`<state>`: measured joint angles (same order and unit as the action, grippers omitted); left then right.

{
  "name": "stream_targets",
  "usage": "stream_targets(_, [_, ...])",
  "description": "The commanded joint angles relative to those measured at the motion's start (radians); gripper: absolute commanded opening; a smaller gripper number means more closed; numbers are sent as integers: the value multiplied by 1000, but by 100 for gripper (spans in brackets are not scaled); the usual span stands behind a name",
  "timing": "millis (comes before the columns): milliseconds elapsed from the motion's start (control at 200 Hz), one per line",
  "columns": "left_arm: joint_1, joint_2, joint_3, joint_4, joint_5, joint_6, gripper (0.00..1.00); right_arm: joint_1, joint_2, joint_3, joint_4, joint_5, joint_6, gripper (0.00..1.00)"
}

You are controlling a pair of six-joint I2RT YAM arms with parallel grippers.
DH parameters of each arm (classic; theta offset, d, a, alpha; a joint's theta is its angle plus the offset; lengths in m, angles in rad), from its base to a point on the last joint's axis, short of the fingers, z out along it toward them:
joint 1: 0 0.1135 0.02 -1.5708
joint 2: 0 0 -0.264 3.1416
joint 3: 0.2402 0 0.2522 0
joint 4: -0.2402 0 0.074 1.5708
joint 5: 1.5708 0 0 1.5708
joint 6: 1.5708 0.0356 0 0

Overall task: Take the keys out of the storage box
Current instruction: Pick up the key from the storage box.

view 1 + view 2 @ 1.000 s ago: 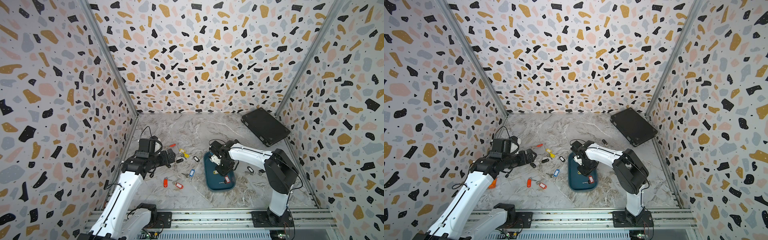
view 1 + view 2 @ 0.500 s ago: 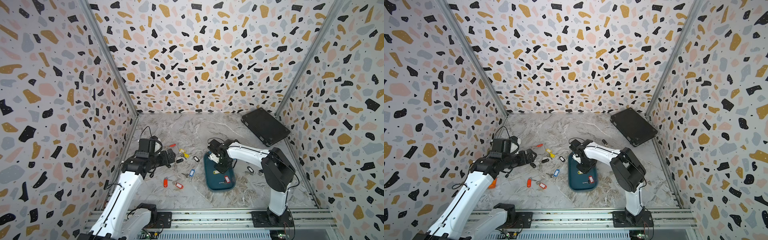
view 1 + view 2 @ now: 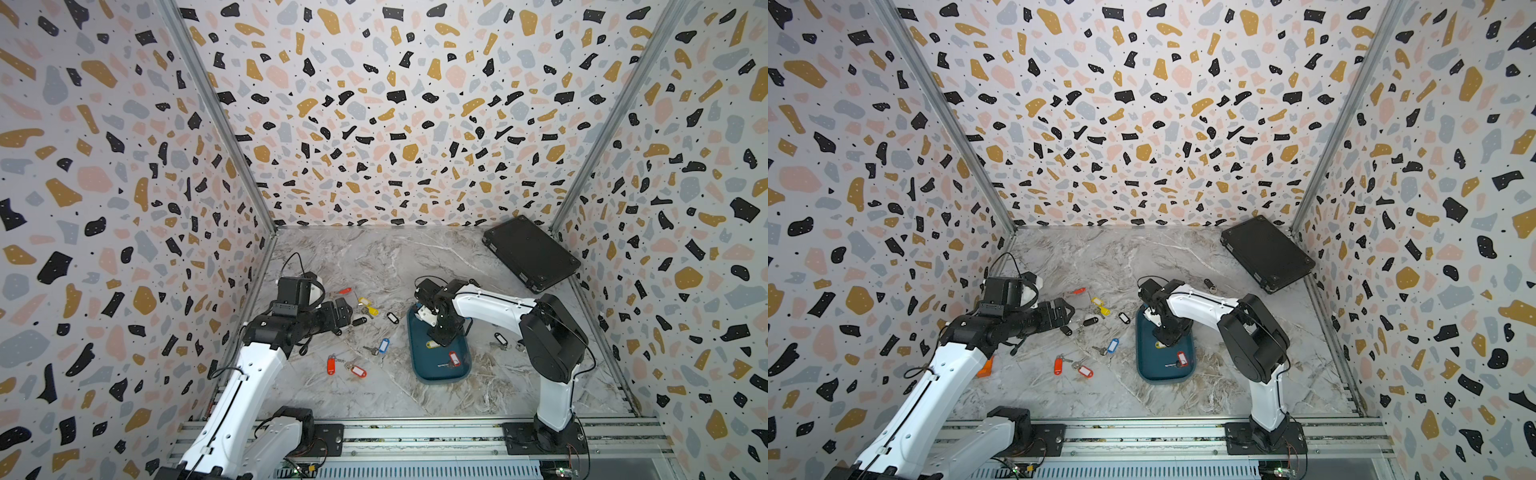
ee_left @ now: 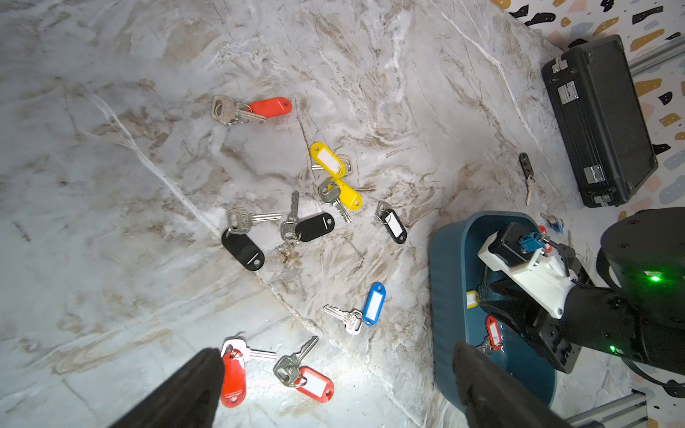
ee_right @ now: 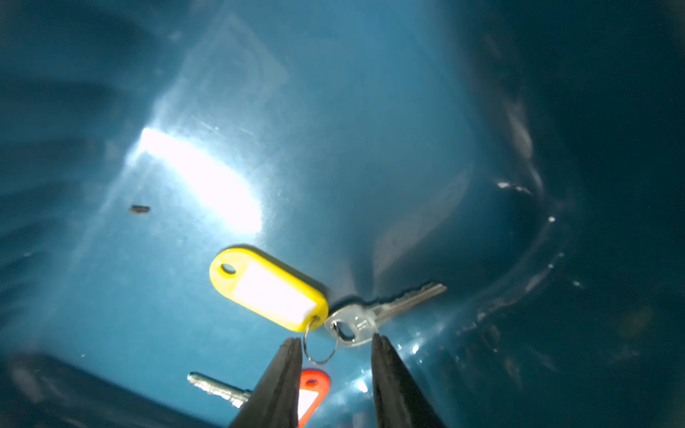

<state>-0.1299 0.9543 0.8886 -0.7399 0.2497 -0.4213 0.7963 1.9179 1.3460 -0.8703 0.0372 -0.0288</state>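
The teal storage box [image 3: 440, 376] [image 3: 1163, 376] [image 4: 444, 296] lies right of centre on the marble table. Two keys lie inside: one with a yellow tag [image 5: 267, 289] [image 3: 432, 344] and one with a red tag [image 5: 313, 389] [image 3: 453, 358] [image 4: 493, 331]. My right gripper [image 5: 335, 339] [image 3: 441, 338] [image 3: 1166, 340] reaches down into the box, open by a narrow gap. Its tips straddle the yellow tag's split ring and the key's head. My left gripper [image 4: 339, 352] [image 3: 347, 311] [image 3: 1069, 311] hovers wide open and holds nothing, above several keys lying on the table left of the box.
Among the loose keys on the table are ones with red [image 4: 270, 106], yellow [image 4: 328, 159] and blue [image 4: 374, 304] tags. More keys lie right of the box [image 3: 500, 338]. A black case [image 3: 530, 253] [image 4: 600, 122] sits in the back right corner, with a black-tagged key [image 4: 525, 166] near it.
My right gripper has shifted slightly inside the box, over the yellow-tagged key. The left arm has not moved.
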Motion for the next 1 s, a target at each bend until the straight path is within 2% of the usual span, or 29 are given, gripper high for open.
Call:
stream_targets(0, [6,2,-9,23,9,19,100,1,-5,12,-16,-3,-13,38])
stream_targets(125, [6,3,-10,22,10,19,100,1,4,9,-13,0,-10,36])
stream_targets(215, [6,3,-8,23,10,18,100,1,11,9,-9,0,-8,32])
stream_targets(380, [6,3,-9,20,7,19,100,1,23,10,-10,4,-4,15])
stream_targets(516, [6,3,-10,22,8,21,99,2,24,8,-13,4,-1,12])
stream_targets(611, [6,1,-9,21,10,21,99,3,14,3,-13,1,5,0])
stream_targets(996, [6,-6,-11,23,15,22,99,-12,-183,65,-88,50,67,0])
